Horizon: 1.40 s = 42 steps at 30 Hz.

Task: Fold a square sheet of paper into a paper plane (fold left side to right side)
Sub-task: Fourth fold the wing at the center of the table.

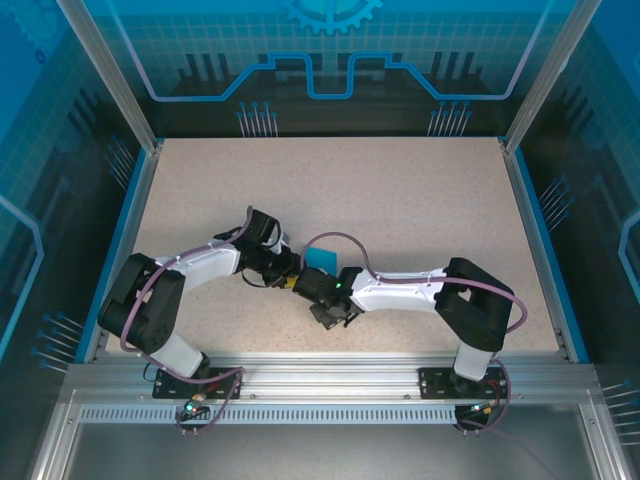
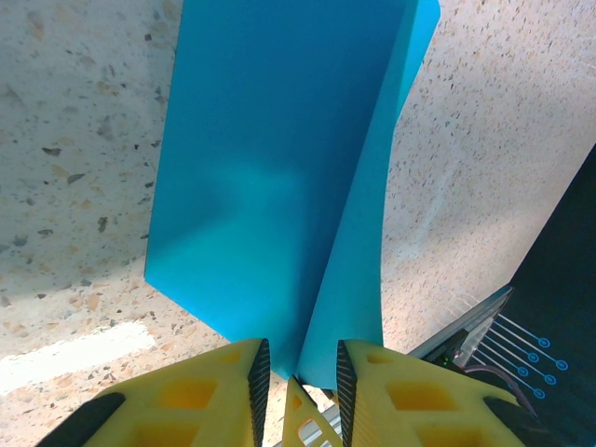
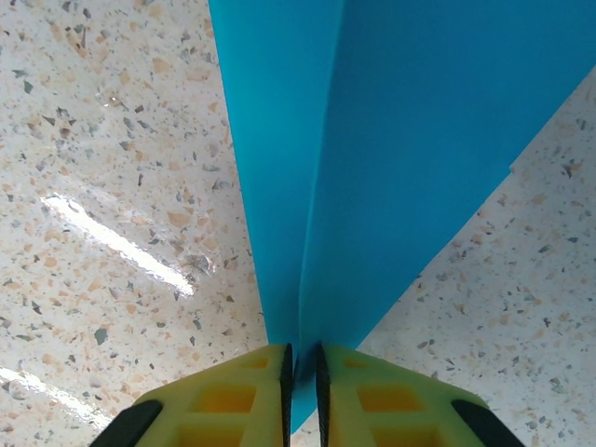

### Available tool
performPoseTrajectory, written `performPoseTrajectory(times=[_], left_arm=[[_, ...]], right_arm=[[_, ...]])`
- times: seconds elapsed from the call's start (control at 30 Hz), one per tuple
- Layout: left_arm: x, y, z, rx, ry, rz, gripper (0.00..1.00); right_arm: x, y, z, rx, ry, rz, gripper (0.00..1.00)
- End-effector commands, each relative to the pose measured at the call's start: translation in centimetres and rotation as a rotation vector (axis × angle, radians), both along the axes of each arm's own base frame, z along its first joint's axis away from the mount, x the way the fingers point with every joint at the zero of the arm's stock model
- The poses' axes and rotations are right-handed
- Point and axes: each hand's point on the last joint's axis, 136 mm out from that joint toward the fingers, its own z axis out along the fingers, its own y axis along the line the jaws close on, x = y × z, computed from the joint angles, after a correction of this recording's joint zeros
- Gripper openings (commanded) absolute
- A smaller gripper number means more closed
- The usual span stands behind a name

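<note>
Pinning the fold!
My right gripper [image 3: 300, 358] pinches the square sheet of paper [image 3: 410, 140] so its layers line up; left gripper [image 2: 298, 372] sits narrow astride it, grip I cannot tell.

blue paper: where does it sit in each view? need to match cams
Top external: blue paper is a small patch near the table's centre.
Left wrist: upper middle, lower end between the yellow fingers.
Right wrist: upper middle to right, pinched at bottom centre.
Shared landmark: speckled tabletop.
</note>
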Motion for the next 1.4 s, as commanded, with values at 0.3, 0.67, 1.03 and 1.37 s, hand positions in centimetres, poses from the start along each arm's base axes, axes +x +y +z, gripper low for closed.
performPoseTrajectory(times=[0.3,0.67,1.03,1.37], left_arm=[[0.1,-0.2,0.4,-0.004,0.01,-0.006,0.32],[-0.2,1.1,0.9,0.04,-0.011,0.004,0.41],[-0.2,0.1,0.0,0.0,0.014,-0.024,0.38],[0.5,-1.8,-0.5,0.002,0.026,-0.064,0.38]], right_arm=[[-1.0,-0.3,-0.6,0.022,0.049,-0.008,0.08],[-0.8,0.1,0.9,0.253,0.117,-0.02,0.08],[-1.3,0.5,0.5,0.405,0.249,-0.005,0.07],[-1.3,0.3,0.0,0.495,0.3,-0.036,0.07]])
